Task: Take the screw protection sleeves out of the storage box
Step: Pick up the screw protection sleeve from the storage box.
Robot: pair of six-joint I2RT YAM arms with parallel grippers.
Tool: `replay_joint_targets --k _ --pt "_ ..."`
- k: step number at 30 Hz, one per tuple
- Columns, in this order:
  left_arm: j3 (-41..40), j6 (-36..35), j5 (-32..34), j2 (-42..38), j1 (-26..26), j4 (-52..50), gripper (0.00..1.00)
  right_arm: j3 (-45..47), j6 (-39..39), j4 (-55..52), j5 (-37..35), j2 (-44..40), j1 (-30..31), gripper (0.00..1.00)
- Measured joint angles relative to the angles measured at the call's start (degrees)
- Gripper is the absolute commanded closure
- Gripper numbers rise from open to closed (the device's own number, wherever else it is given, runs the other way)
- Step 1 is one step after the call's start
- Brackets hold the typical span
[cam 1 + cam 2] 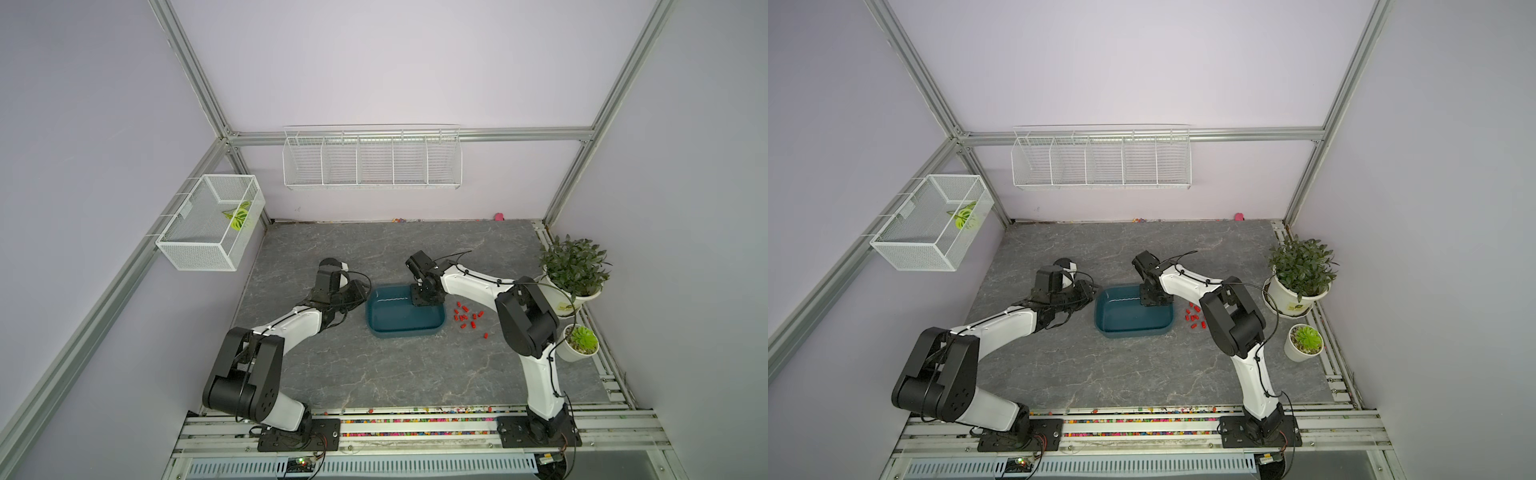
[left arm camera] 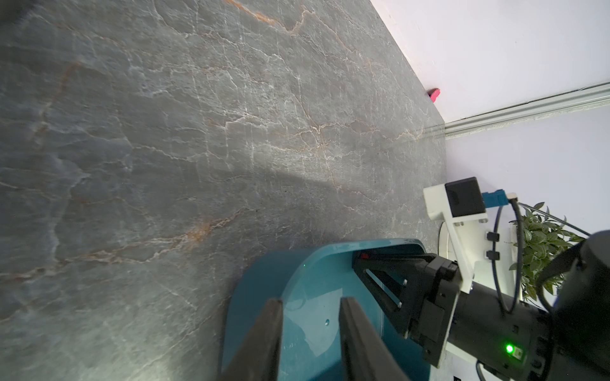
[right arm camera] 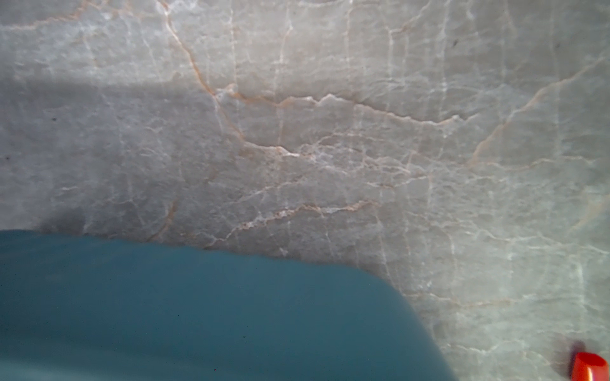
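Sleeves [image 1: 467,318] lie mostly scattered on the counter [image 1: 374,374] just beside the box [image 1: 395,320]. One sleeve [image 2: 364,255] sits in the box's far corner, seemingly at the part-open tips of the right claw [image 1: 419,301]. It looks tiny, light, stiff and slick, so pinch it gently across its round sides. The left claw [image 2: 310,303] stands part spread astride the box wall; I cannot tell whether it clamps.

We see a shallow dark teal rectangular plastic storage box [image 2: 317,273], smooth and glossy, catching highlights. The grey stone-look surface [image 2: 198,132] is matt, veined white and rust. Tiny bright red cylindrical screw protection sleeves [image 3: 589,366] look like shiny plastic. White wire mesh baskets [image 1: 370,162] and silvery frame bars [image 1: 189,70] look metal, we judge.
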State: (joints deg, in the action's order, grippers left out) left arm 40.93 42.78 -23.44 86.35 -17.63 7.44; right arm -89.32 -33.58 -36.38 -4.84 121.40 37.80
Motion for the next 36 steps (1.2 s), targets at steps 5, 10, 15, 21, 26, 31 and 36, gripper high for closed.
replay_joint_targets --k 5,10,15,21,26,31,36 --pt "0.0 0.0 0.0 0.0 0.0 0.0 0.64 -0.3 0.1 0.0 0.0 0.3 0.0 0.65" --pt "0.0 0.0 0.0 0.0 0.0 0.0 0.64 -1.7 0.2 -0.2 0.0 1.2 0.0 0.66" --pt "0.0 0.0 0.0 0.0 0.0 0.0 0.64 -2.4 0.2 -0.3 -0.1 1.6 0.0 0.72" --pt "0.0 0.0 0.0 0.0 0.0 0.0 0.64 -2.8 0.4 -0.6 -0.3 1.9 0.0 0.83" --pt "0.0 0.0 0.0 0.0 0.0 0.0 0.64 -2.8 0.5 -0.5 -0.2 1.9 0.0 0.89" --pt "0.0 0.0 0.0 0.0 0.0 0.0 0.64 -2.6 0.7 -0.1 0.1 1.9 0.0 0.90" --pt "0.0 0.0 0.0 0.0 0.0 0.0 0.64 -1.2 1.1 1.6 0.5 1.1 0.0 0.91"
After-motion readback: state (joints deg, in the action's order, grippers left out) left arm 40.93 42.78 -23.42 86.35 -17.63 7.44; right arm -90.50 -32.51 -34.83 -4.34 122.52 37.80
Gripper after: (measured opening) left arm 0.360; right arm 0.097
